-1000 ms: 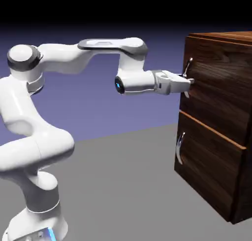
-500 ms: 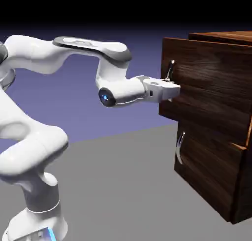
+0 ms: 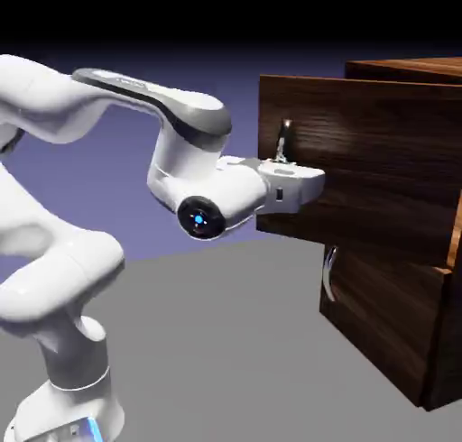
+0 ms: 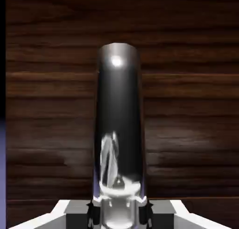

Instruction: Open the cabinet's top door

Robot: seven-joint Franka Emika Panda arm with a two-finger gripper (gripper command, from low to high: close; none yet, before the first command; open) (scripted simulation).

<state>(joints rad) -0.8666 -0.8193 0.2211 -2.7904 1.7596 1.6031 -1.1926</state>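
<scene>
Top door ajar, claw closed on its handle

You have 1 robot arm (image 3: 189,115) at the exterior view's left, reaching to the cabinet (image 3: 388,314) at the exterior view's right. Top door (image 3: 361,161): the upper of 2 dark wood-grain fronts, swung out from the cabinet body. Its free edge lies toward the exterior view's left, beyond the body's edge, and its lower part overhangs the lower door (image 3: 379,318). The lower door sits flush, its curved silver handle (image 3: 329,273) partly covered at the top by the door above.

Your gripper (image 4: 119,215) is narrowed onto the top door's handle (image 4: 117,106). In the hand view, 2 dark finger pads (image 4: 80,214) flank the shiny bar at the bottom of the frame, 1 on each side, both against it. The bar runs up the middle, with a bright highlight near its upper end and pale reflections lower down. Wood grain fills most of the background; a thin blue-violet and black strip shows at the hand view's left edge.

In the exterior view, you see the upper part of that handle above the hand; the hand hides the rest. The fingertips' contact is hidden there.
</scene>
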